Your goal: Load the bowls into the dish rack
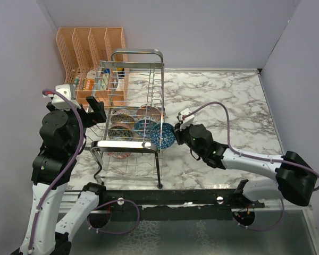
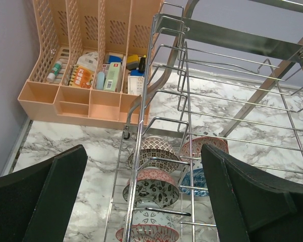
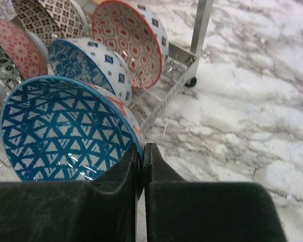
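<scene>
The right gripper (image 3: 142,151) is closed tight, its two fingers pinching the rim of a blue bowl (image 3: 60,131) with a white triangle pattern inside. The bowl is tipped up on its edge at the right side of the dish rack (image 1: 122,144), near the rack's right near leg. Whether it already rests on the wires I cannot tell.

Just beyond it, in the same row on the rack's lower level, stand a blue-and-white bowl (image 3: 86,60) and then a red-orange bowl (image 3: 126,40), both also tilted on edge. To the left of these are a brown-and-white diamond bowl (image 3: 50,17) and a red bowl (image 3: 15,50), partly cut off by the picture edge. The rack's chrome corner post (image 3: 202,20) rises at the far right of that row.

The left gripper (image 2: 144,151) is spread wide and holds nothing. It hangs at the left side of the rack, close to the upper wires, with the bowls visible below through the grid.

An orange organizer (image 1: 90,42) with small items in its slots stands behind the rack at the far left corner. Rack and organizer sit on a marble-patterned table (image 1: 223,101).
</scene>
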Motion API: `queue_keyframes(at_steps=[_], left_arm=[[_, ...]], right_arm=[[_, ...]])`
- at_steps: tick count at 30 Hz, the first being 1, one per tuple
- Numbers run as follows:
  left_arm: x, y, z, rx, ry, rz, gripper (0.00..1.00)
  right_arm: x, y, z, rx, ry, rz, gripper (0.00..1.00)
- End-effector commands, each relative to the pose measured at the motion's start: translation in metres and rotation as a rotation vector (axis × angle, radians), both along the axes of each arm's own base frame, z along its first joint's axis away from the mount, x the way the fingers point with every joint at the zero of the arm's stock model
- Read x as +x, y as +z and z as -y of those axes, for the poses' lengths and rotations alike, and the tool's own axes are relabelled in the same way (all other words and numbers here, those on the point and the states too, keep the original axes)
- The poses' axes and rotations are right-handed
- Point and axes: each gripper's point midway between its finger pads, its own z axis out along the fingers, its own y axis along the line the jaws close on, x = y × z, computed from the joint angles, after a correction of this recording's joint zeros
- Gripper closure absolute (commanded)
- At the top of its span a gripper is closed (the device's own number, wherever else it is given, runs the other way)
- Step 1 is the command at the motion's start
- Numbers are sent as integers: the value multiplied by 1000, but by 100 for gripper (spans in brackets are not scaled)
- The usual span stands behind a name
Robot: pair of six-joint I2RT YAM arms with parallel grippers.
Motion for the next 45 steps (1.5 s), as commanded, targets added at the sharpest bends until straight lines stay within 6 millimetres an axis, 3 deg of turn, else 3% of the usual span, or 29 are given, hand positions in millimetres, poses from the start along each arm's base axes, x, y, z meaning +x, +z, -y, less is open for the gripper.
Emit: queue_keyframes(at_steps=[1,6,10,24,34,45], left_arm=[[-6,6,-5,-15,26,9,1],[-7,7,-6,-23,31,14,1],[-7,6,-7,-15,39,6,1],[-6,2,-10,5,49,-4,1],[-6,1,-11,9,56,-6,1],[-7,2,-11,8,55,-4,1]], right_arm=[[16,61,-31,34,-19,264,99],[6,67,-60,-15,-15,411,99],[1,72,-72,-30,-36,506,99],[8,65,-71,-142,-142,728,99],[3,43,-72,-180,-105,731,99],[-23,27,-86,-266,-106,825,99]])
